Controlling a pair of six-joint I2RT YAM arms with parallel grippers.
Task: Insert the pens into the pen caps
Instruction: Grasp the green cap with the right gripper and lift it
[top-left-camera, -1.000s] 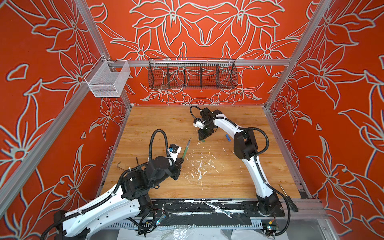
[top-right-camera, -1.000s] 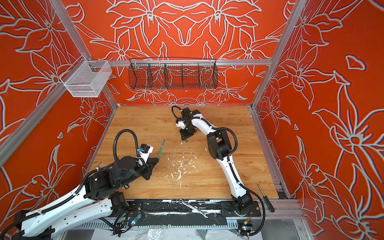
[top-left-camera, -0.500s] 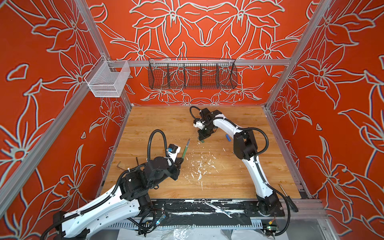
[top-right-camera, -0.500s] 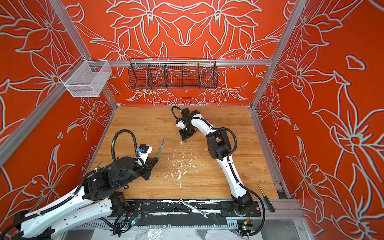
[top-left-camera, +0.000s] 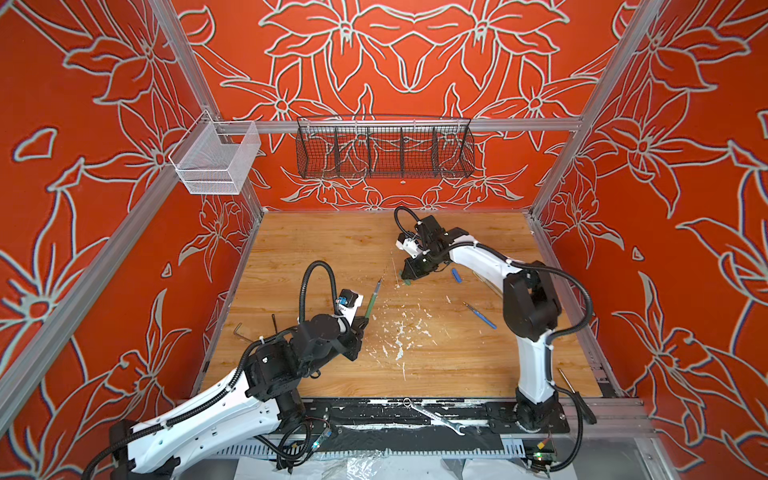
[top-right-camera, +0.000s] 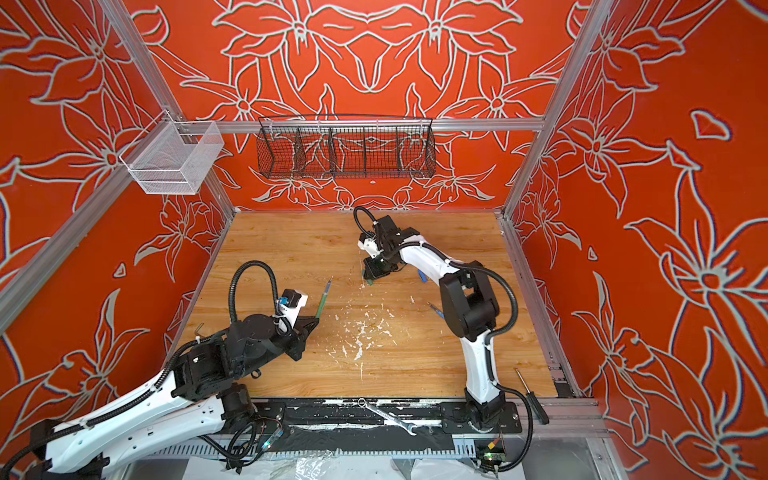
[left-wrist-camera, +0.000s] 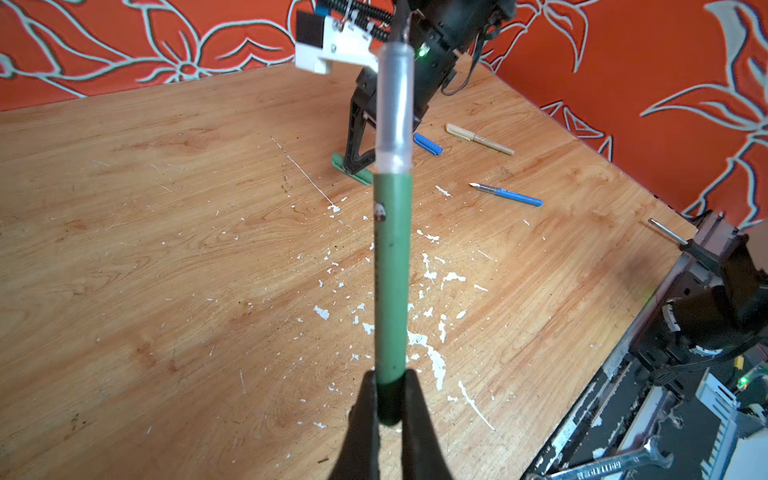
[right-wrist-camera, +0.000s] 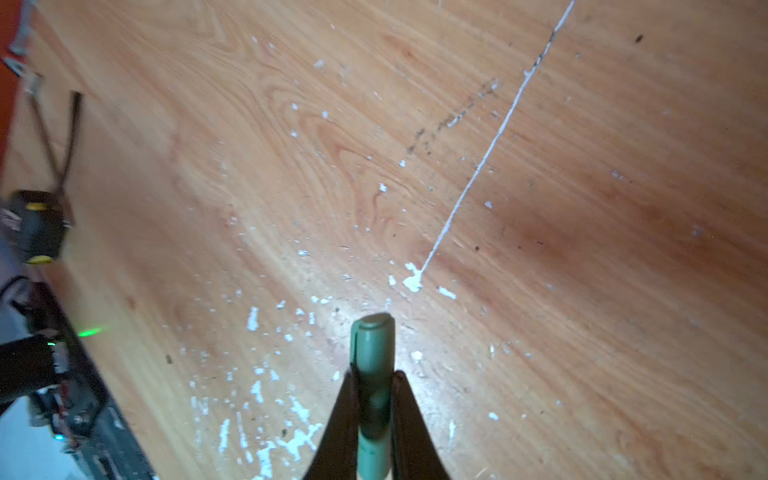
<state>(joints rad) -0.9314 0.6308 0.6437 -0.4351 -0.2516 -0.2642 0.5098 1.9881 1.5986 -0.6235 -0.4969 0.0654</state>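
At desk (top-left-camera: 332, 249) left, left hand (left-wrist-camera: 390, 384) grips green pen (left-wrist-camera: 392, 270), clear collar, dark tip outward. Right hand (right-wrist-camera: 374, 384) pinches green cap (right-wrist-camera: 372, 345); blue pen (top-left-camera: 480, 315), blue cap (top-left-camera: 457, 275) lie loose nearby.

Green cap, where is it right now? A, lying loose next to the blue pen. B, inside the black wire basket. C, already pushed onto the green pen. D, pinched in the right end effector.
D: the right wrist view shows the green cap clamped between the closed fingers of the right end effector, and the green pen in the left end effector is uncapped.
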